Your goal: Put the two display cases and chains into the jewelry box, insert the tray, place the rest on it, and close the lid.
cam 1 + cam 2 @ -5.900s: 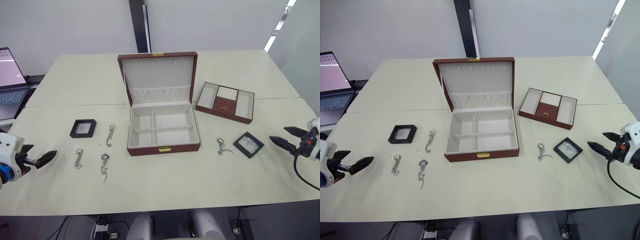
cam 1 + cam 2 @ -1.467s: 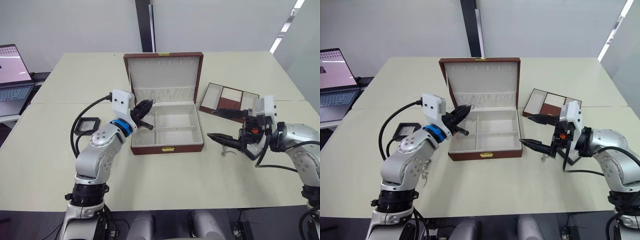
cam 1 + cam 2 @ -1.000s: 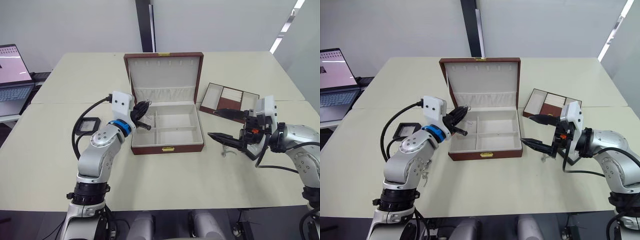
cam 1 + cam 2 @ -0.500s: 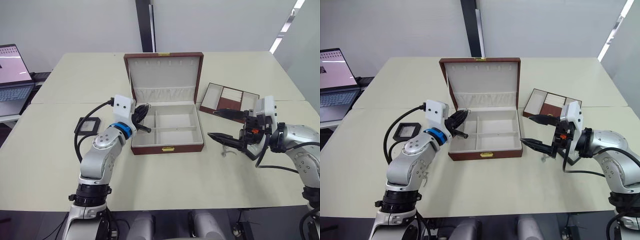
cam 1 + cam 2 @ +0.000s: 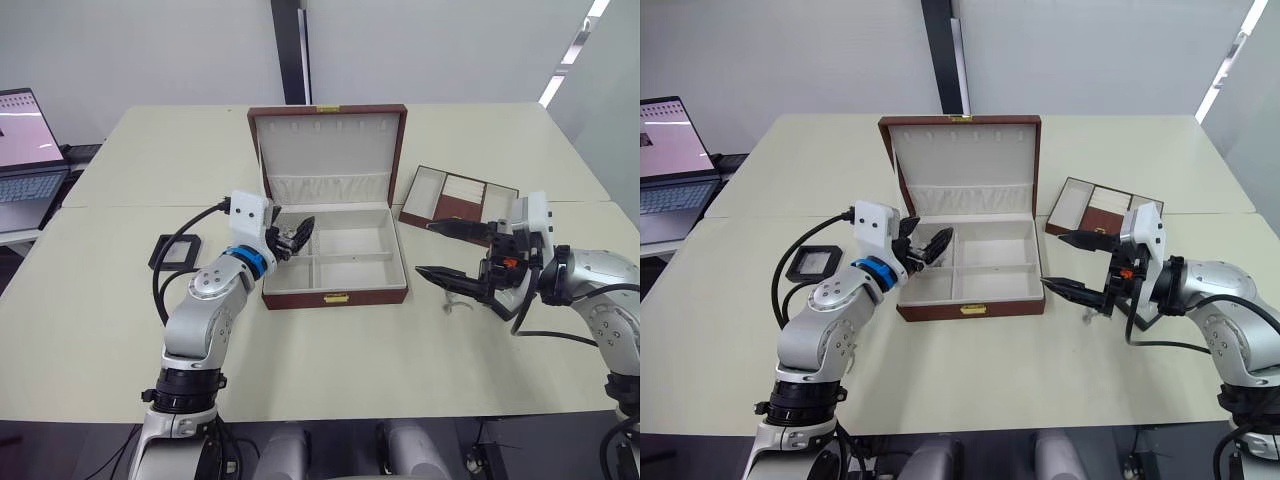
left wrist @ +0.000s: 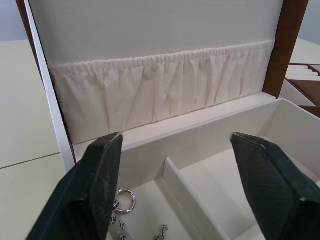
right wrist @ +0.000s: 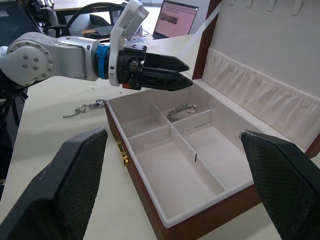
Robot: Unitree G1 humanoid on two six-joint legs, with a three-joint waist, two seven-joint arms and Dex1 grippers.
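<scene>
Jewelry box [image 5: 334,262] set mid-counter [image 5: 330,370], long axis left-right, gold clasp toward robot; lid [image 5: 328,152] raised upright at far edge. Left gripper [image 5: 296,233] held over box's rear-left compartment, fingers spread wide, nothing gripped. Chain [image 7: 179,111] seen lying in that compartment. Right gripper [image 5: 441,250] poised right of box, fingers parted wide, empty, pointed toward box. Tray [image 5: 457,199] lying beyond right gripper, long axis angled. One display case [image 5: 178,250] flat on counter left of left arm
</scene>
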